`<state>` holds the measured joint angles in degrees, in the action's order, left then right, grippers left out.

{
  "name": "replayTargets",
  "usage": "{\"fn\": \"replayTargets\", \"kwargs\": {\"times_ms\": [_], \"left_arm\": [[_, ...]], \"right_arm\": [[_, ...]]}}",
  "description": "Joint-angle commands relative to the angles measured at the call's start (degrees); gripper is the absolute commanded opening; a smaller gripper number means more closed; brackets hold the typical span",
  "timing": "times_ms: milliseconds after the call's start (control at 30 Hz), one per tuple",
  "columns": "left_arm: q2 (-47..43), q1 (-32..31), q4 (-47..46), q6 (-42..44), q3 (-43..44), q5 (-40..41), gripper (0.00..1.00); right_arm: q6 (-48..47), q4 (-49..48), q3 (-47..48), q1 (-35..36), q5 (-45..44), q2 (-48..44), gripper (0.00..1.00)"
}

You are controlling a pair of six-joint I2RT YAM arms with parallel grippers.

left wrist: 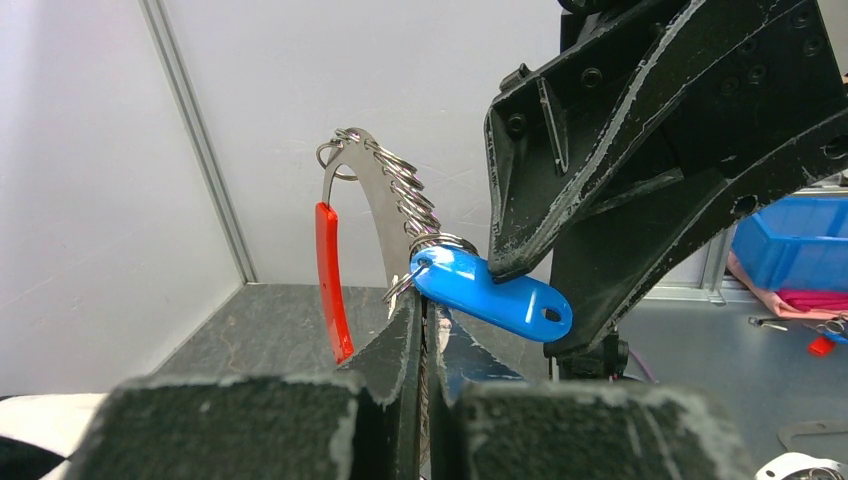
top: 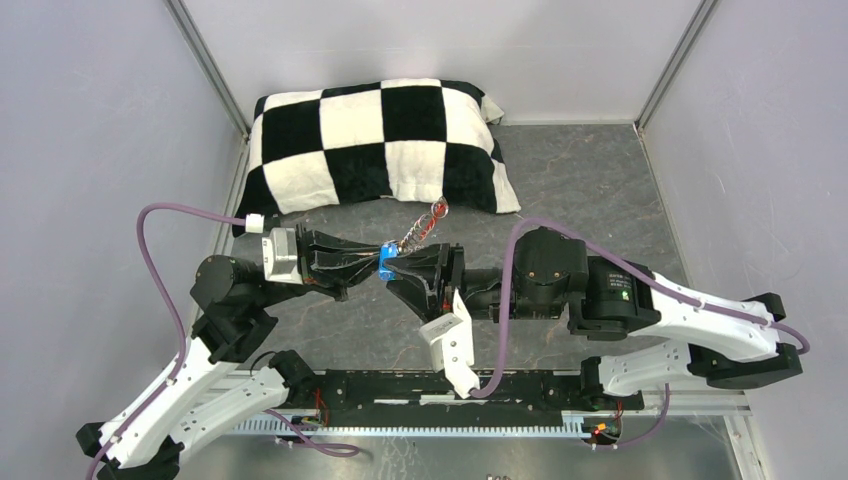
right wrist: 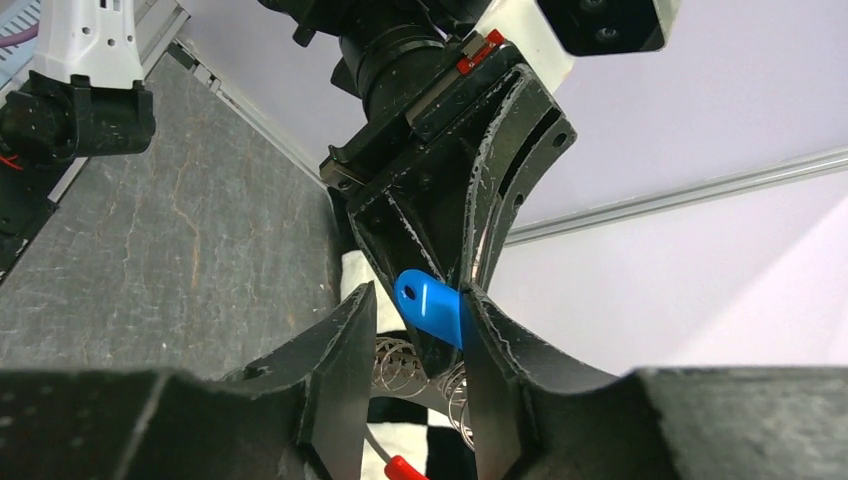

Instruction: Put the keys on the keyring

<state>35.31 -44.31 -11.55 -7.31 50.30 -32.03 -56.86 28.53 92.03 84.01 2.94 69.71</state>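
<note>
left tool (left wrist: 425,330): clamped on keyring (left wrist: 385,200) | blue key (left wrist: 480,290): at keyring, right tool (left wrist: 535,308) touching

The lower part of the keyring (left wrist: 385,200) is hidden between the pressed-together fingers of the left gripper (left wrist: 425,322), and the near end of its red strip (left wrist: 330,270) is covered by the same fingers. The blue key (left wrist: 495,297) is partly covered by a finger of the right gripper (right wrist: 417,310), so contact there cannot be judged. From above, the single rings are too small to be counted. In the left wrist view a blue bin (left wrist: 790,240) is cut off by the right edge, and the small red thing (left wrist: 820,346) near it cannot be identified.
</note>
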Motion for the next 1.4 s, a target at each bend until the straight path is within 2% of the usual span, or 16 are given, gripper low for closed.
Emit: {"fn": "replayTargets", "kwargs": {"times_ms": [0, 200, 433, 833, 1033, 1067, 1233, 1367], "left_arm": [[-0.15, 0.11, -1.63, -0.69, 2.39, 0.67, 0.02], [-0.33, 0.12, -1.85, -0.44, 1.74, 0.09, 0.02], [-0.97, 0.11, -1.72, 0.66, 0.67, -1.18, 0.02], [-2.32, 0.11, -0.75, 8.06, -1.99, -7.08, 0.02], [-2.52, 0.11, -0.75, 9.93, -2.58, -7.47, 0.02], [-2.59, 0.11, -0.75, 9.97, -2.58, -7.37, 0.02], [-3.00, 0.11, -0.84, 10.05, -2.75, -6.69, 0.02], [-3.36, 0.11, -0.84, 9.67, -2.99, -5.78, 0.02]], "right_arm": [[-0.64, -5.84, -1.87, 0.38, -0.74, -2.33, 0.39], [-0.08, -10.37, -4.31, 0.36, -1.36, -2.91, 0.18], [0.60, -15.72, -7.04, 0.41, -2.15, -3.59, 0.02], [1.88, -19.23, -8.88, 0.37, -2.59, -1.89, 0.02], [3.66, -18.31, -7.36, 0.42, -2.50, 0.44, 0.08], [3.89, -18.05, -7.17, 0.38, -2.54, 0.80, 0.11], [6.56, -17.66, -5.48, 0.39, -3.86, 1.42, 0.44], [10.36, -13.68, 1.34, 0.23, -3.80, 2.66, 0.51]]}}
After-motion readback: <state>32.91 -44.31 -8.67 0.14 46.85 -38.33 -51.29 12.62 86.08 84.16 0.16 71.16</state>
